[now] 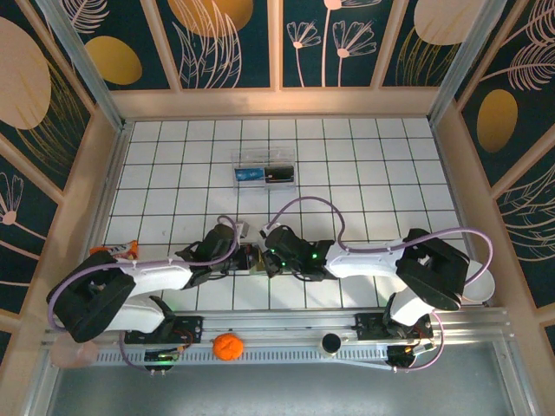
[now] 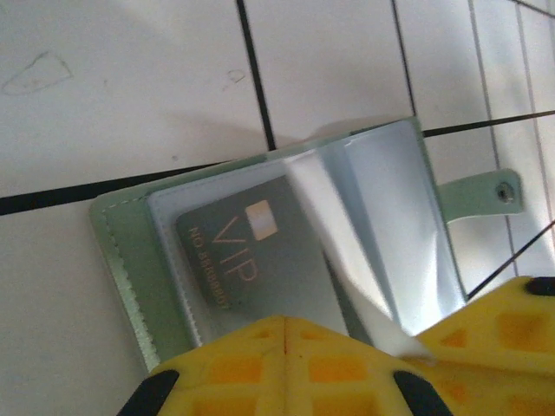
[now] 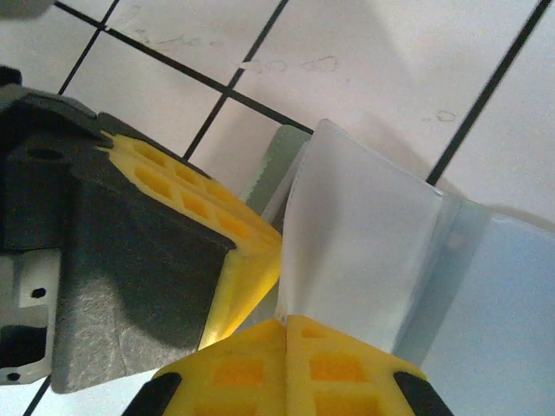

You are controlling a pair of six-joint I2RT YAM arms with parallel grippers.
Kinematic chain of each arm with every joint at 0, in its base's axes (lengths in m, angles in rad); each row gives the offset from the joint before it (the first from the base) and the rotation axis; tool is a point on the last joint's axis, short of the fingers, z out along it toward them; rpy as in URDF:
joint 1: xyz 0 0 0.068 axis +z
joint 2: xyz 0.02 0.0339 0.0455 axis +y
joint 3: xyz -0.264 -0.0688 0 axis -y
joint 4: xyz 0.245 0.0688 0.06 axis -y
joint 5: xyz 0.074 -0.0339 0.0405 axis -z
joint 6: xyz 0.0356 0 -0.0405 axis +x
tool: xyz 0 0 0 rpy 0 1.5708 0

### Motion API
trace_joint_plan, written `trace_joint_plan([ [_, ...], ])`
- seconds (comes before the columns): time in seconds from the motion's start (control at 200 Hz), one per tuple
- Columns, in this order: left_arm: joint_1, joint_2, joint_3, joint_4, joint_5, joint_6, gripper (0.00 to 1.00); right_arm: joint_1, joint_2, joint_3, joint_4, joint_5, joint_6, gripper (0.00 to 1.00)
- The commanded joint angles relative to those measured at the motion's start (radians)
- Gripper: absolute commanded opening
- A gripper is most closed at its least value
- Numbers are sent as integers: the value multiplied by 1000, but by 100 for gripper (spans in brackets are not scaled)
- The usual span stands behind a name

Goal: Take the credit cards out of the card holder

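One tiled table (image 1: pixel 390 173), and by the middle of its near edge we've got the card holder (image 2: pixel 126 260) lying open, with a grey VIP card (image 2: pixel 251 260) in its pocket. Left pincer (image 2: pixel 284 325) is closed, tips at that card's edge. Right pincer (image 3: pixel 284 322) is clamped on a clear sleeve (image 3: pixel 355 234).

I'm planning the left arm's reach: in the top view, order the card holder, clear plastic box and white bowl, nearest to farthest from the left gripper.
1. card holder, at the left gripper, near centre.
2. clear plastic box, farther back, middle.
3. white bowl, far right edge.
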Motion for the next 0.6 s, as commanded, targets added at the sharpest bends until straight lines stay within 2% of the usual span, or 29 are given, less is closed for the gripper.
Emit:
trace_joint_plan([
  [0.0,-4,23,17,-49,0,4,0,-5,-45,-16,-48,89,82,0],
  [0.185,-3,29,15,-61,0,17,0,-4,-90,-47,-174,225,212,0],
  [0.295,-4,29,35,-74,11,34,0,-1,-129,-67,-208,272,270,32],
  [0.325,-4,23,44,-83,13,39,0,3,-147,-70,-210,288,275,38],
  [0.38,-7,6,63,-103,13,50,0,12,-184,-79,-199,304,268,43],
  [0.495,-37,-2,127,-157,7,81,21,15,-259,-88,-210,362,263,46],
  [0.596,-63,40,178,-158,32,94,24,12,-314,-94,-244,423,268,46],
])
